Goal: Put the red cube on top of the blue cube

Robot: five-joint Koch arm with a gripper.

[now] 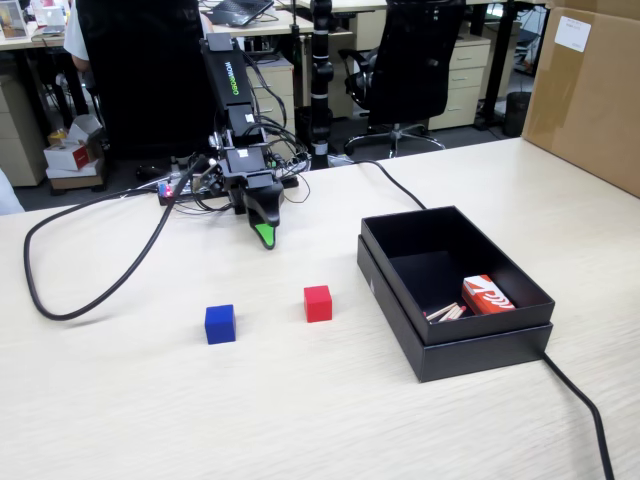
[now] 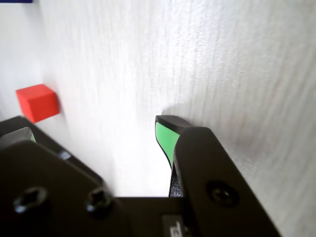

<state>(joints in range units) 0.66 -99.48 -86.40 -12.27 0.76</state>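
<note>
Claw (image 1: 264,238): tips down over the counter (image 1: 130,400), holding nothing; spread, with bare surface between the jaws in the wrist view.
Open room: clear counter between claw and both cubes.
Red cube (image 1: 318,303): one, ahead of the claw, slightly right in the fixed view.
Blue cube (image 1: 220,324): one, ahead-left, apart from red.
Black box (image 1: 470,340): one, right of the claw, beyond the red cube.
Cable (image 1: 60,300): loops left.

A pale wood-grain desk (image 1: 130,400) carries the blue cube (image 1: 220,324) near its middle, the red cube (image 1: 318,303) just beside it at three o'clock, and a black box (image 1: 470,345) farther toward three o'clock. A black cable (image 1: 90,290) loops at nine o'clock.
</note>
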